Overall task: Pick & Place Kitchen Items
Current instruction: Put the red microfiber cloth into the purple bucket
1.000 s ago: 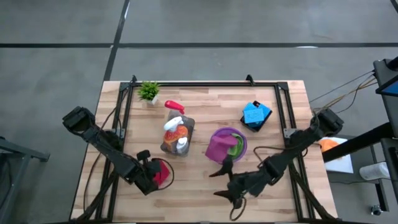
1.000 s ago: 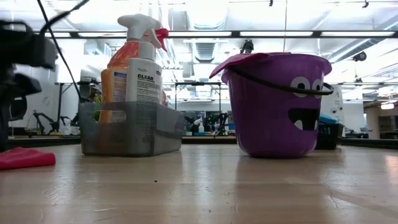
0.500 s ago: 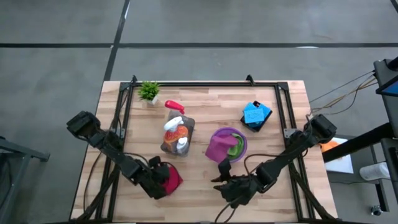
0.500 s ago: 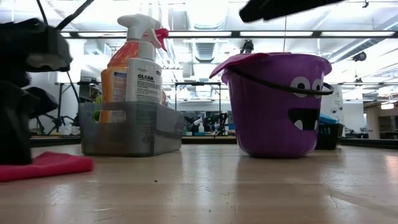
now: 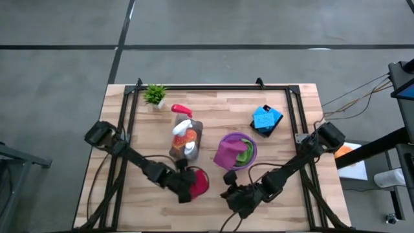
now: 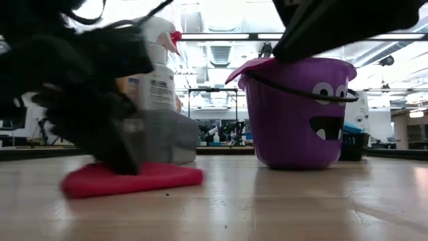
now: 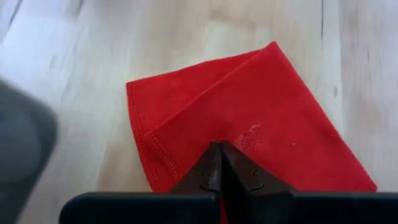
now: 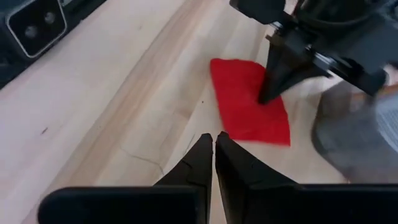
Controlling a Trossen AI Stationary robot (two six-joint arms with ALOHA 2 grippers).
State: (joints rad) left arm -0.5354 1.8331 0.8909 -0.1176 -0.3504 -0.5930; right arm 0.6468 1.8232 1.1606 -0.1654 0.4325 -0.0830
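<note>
The left gripper's fingers are pinched shut on the red cloth, their tips meeting on the fabric near its middle; the cloth itself lies flat on the table, just in front of the grey bin. In the high view the left gripper sits on the cloth, and the low view shows the cloth spread on the wood with the dark gripper standing on it.

The step in hand looks like moving this cloth toward the purple bucket, which stands just beyond the cloth from the bin's side and already holds a magenta cloth and a green cloth. The next move probably calls for the right gripper to open and come to the cloth while it stays down on the table, so that both grippers are at it.

The left arm reaches in low from the table's left side, past the bin. The right gripper is closed and holds nothing, hovering in front of the bucket, near the cloth; its closed fingertips point toward the cloth.
</note>
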